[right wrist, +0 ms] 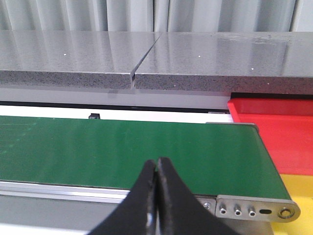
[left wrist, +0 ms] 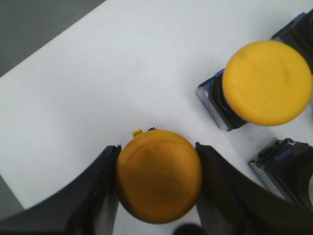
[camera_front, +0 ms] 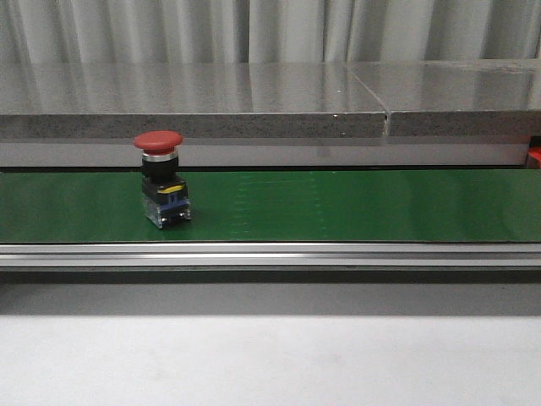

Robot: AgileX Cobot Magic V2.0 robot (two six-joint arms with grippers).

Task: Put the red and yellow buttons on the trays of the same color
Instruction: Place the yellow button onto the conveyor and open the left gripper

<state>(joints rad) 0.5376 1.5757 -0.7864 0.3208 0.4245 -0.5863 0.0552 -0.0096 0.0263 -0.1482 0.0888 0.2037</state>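
Yellow button (left wrist: 159,176) domed, glossy | left pincer (left wrist: 157,188) grasping it | right pincer (right wrist: 157,196) clenched

green conveyor belt (camera_front: 338,207) w/ red button (camera_front: 161,178) upright on its left part.

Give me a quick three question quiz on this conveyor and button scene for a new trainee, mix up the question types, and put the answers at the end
1. True or false: the red button stands on the green conveyor belt.
2. Multiple choice: what sits between the left gripper fingers? A) a red button B) a yellow button C) nothing
3. Fill in: past the belt's end, the right wrist view shows a red tray and a ____ tray.

Key
1. True; it stands upright toward the belt's left in the front view.
2. B; the held yellow button sits between the fingers, with a second yellow button nearby on the white surface.
3. Yellow. The right gripper is shut and empty.
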